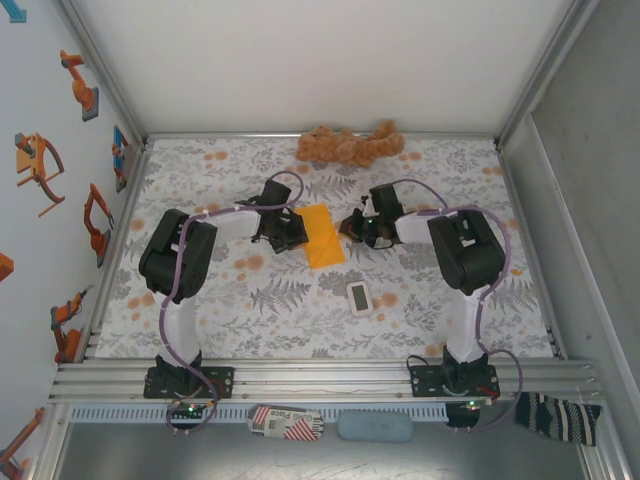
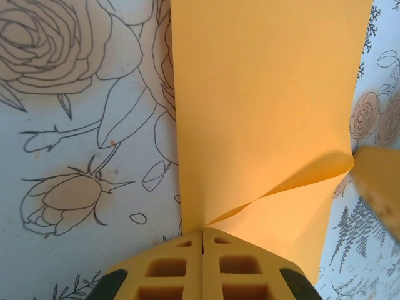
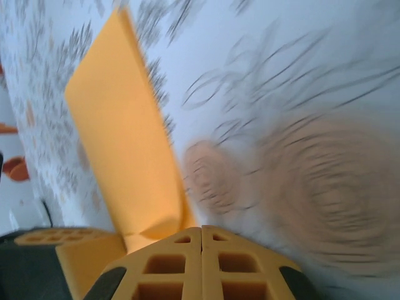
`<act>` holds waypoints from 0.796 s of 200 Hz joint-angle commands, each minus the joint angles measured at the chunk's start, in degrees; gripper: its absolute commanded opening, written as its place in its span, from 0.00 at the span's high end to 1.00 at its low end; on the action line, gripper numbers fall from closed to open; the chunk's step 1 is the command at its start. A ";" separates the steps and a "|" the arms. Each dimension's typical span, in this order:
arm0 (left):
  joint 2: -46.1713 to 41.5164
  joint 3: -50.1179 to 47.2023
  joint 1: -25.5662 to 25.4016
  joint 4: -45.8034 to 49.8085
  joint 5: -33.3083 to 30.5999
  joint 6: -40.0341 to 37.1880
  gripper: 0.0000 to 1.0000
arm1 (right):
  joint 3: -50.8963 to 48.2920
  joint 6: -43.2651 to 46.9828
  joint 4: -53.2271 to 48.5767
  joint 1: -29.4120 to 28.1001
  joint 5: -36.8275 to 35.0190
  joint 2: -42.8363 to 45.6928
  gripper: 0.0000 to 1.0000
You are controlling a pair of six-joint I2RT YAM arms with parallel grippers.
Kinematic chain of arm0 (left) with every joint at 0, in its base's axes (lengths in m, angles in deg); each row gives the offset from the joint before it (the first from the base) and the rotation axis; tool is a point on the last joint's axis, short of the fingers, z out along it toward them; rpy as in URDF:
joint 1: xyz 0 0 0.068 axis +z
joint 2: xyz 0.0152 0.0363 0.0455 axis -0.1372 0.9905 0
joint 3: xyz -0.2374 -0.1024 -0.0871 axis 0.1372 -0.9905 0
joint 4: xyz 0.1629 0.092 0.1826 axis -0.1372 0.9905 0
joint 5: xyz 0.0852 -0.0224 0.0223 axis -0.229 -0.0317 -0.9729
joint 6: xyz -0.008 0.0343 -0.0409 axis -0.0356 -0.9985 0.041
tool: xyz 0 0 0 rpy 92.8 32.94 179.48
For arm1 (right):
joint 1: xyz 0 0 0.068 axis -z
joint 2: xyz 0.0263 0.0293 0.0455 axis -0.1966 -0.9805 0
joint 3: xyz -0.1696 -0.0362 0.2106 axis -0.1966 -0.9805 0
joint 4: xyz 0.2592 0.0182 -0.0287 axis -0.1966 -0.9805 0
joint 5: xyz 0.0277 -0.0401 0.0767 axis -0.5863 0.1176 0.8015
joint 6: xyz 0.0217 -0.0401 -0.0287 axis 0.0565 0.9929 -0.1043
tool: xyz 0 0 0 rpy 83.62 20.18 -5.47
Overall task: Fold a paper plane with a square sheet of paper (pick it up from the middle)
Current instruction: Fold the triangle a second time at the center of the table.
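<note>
The orange sheet of paper (image 1: pixel 322 235) lies mid-table, doubled over into a long strip. In the left wrist view the orange sheet of paper (image 2: pixel 262 100) has its upper layer lifted, and the raised fold runs straight into my left gripper (image 2: pixel 203 230), whose jaws are shut on its near edge. My left gripper (image 1: pixel 291 237) sits at the strip's left side. On the opposite side my right gripper (image 1: pixel 354 228) is shut, its yellow finger (image 2: pixel 380 184) against the paper's right edge. In the blurred right wrist view the paper (image 3: pixel 122 137) curls just left of the right gripper (image 3: pixel 201 230).
A brown plush toy (image 1: pixel 350 146) lies at the back edge of the flowered table cover (image 1: pixel 200 180). A small white rectangular device (image 1: pixel 359 297) rests in front of the paper. Metal frame rails border the table on all sides.
</note>
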 commanded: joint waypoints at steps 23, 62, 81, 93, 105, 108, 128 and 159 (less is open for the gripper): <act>4.02 -2.32 0.99 6.31 -5.82 -3.58 1.00 | 0.06 2.82 -4.81 1.37 -4.63 6.22 1.00; 3.78 0.28 1.25 7.67 -4.43 -9.00 1.00 | 1.16 3.32 -4.59 -3.07 -0.97 5.78 1.00; 3.54 0.73 1.50 8.24 -4.20 -9.98 1.00 | 2.67 2.87 -4.66 -5.58 -0.89 3.50 1.00; 3.67 0.73 1.62 8.26 -3.71 -9.92 1.00 | 3.62 2.32 -4.43 -6.63 -0.95 2.22 1.00; 3.96 0.80 1.59 8.29 -3.43 -10.14 1.00 | 4.42 1.71 -4.21 -7.46 -0.81 0.98 1.00; 4.02 0.80 1.62 8.33 -3.38 -10.17 1.00 | 4.63 1.62 -4.32 -7.66 -0.75 0.68 1.00; 4.42 0.84 1.66 8.58 -3.17 -10.47 1.00 | 6.21 1.57 -5.66 -8.41 -1.25 -1.09 1.00; 4.90 1.00 1.73 9.29 -3.30 -10.78 1.00 | 8.33 1.25 -11.47 -8.39 -5.80 -2.64 1.00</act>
